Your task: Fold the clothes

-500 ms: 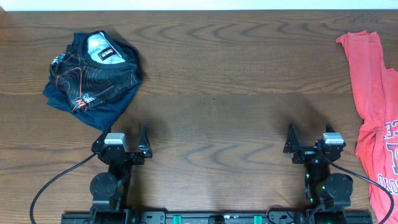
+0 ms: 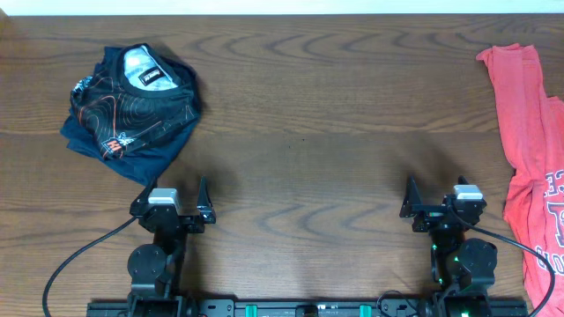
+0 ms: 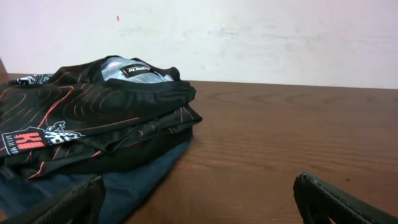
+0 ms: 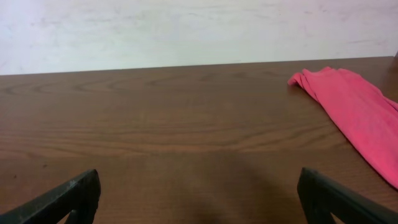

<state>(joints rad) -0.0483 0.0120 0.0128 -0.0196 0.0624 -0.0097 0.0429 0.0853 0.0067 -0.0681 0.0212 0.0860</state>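
Coral-red short-sleeved cotton T-shirt [image 2: 529, 158] lies rumpled in a long strip down the 3 o'clock edge of the brown wooden table [image 2: 300, 106] in the overhead view. It runs from about 2 o'clock to 5 o'clock, with scraps of dark, white-outlined lettering showing at its lower end. A dark navy garment with orange contour-line print [image 2: 132, 106] sits bunched at 10 o'clock, well apart from it. The left gripper [image 2: 170, 195] waits at 7 o'clock and the right gripper [image 2: 434, 201] at 5 o'clock, both with jaws spread wide and nothing in them.

From the left wrist, the left gripper [image 3: 199, 205] shows its two dark fingers far apart at the bottom corners, and the navy garment [image 3: 93, 124] is heaped ahead at 10 o'clock.

From the right wrist, the right gripper [image 4: 202, 199] is likewise gaping and empty, bare wood ahead, and one end of the T-shirt [image 4: 354, 106] lies off at 2 o'clock.

To my eye, folding has not begun; the shirt first wants fetching. The right arm is nearest, and it would do best to pinch a single layer at the near hem or shoulder and drag it toward the centre, so both arms can spread it flat before any fold.

Against the frame half a second earlier, the right gripper has drifted slightly lower; the left gripper and both garments sit unchanged.
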